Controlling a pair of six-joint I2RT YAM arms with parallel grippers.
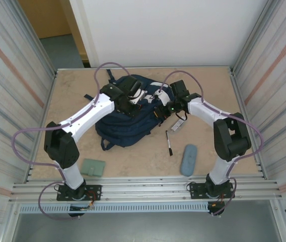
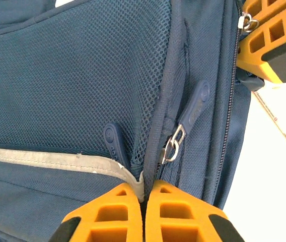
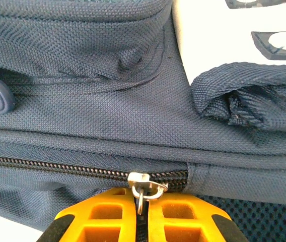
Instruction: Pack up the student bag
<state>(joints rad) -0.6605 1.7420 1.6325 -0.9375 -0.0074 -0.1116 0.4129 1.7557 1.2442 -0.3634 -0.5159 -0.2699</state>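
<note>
The student bag (image 1: 128, 123), a large navy backpack, lies flat in the middle of the table. My left gripper (image 1: 134, 99) sits over its upper part. In the left wrist view that gripper (image 2: 144, 187) is shut on a fold of the bag (image 2: 72, 75), where the grey stripe (image 2: 57, 160) meets the mesh pocket seam. My right gripper (image 1: 164, 107) is at the bag's right edge. In the right wrist view it (image 3: 142, 195) is shut on the metal zipper pull (image 3: 144, 181) at the end of a closed zipper (image 3: 57, 169).
A black pen (image 1: 169, 142), a grey-blue pencil case (image 1: 188, 160) and a small light item (image 1: 178, 124) lie right of the bag. A green wallet (image 1: 93, 167) sits near the left arm's base. Metal walls close in both sides.
</note>
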